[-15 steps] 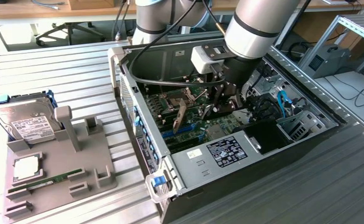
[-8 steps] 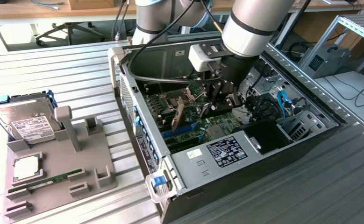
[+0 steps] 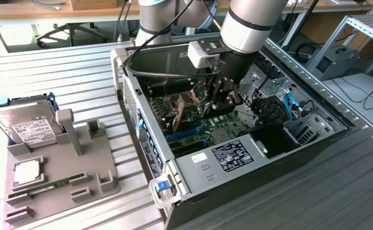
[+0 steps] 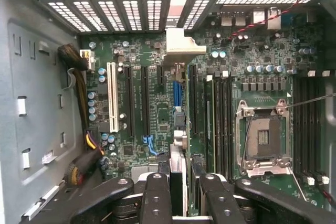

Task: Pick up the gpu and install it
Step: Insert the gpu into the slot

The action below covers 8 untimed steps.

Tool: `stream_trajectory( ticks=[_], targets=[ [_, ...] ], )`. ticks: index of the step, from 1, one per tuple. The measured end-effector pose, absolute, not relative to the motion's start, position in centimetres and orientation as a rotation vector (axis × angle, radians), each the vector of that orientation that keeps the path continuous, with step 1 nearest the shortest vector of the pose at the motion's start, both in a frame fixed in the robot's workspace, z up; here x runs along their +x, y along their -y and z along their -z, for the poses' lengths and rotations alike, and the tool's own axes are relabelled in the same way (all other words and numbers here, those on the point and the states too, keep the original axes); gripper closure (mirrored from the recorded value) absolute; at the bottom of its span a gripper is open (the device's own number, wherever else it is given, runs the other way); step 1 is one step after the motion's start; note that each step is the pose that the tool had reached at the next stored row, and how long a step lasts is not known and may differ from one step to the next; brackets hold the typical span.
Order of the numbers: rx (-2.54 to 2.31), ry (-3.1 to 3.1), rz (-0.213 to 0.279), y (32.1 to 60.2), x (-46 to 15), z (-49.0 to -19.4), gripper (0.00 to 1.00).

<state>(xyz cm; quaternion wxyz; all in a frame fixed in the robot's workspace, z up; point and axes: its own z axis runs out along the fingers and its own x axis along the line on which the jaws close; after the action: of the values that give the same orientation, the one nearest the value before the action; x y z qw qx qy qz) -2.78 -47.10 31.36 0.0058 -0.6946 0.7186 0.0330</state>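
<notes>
Inside the open computer case (image 3: 173, 158), centre frame, my end effector (image 4: 178, 192) pinches the gpu (image 3: 185, 111) by its top edge over the motherboard (image 4: 152, 103) — stiff, light, fragile — edges only.

Hard drive (image 3: 27, 125) label, left of the exterior view: white sticker with dark print, too small to read.
Computer case (image 3: 202, 165) sticker (image 3: 235, 155), lower centre: black with white print, nothing legible.
Motherboard (image 4: 157, 108) markings, wrist view: none can be made out.
</notes>
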Motion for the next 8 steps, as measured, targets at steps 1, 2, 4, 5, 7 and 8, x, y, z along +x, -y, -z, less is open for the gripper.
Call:
stream_trajectory(
  ticks=[1, 2, 4, 5, 7, 8],
  targets=[
    [-2.174, -2.249, -0.103, 47.03, -2.84, -31.36, 0.73],
    [-2.174, -2.249, -0.103, 47.00, -2.95, -31.34, 0.73],
    [-2.174, -2.249, -0.103, 46.98, -3.15, -31.32, 0.73],
    [-2.174, -2.249, -0.103, 46.97, -3.22, -31.32, 0.73],
    [-2.175, -2.249, -0.103, 46.97, -3.35, -31.32, 0.73],
    [-2.175, -2.249, -0.103, 46.97, -3.41, -31.31, 0.73]
  ],
)
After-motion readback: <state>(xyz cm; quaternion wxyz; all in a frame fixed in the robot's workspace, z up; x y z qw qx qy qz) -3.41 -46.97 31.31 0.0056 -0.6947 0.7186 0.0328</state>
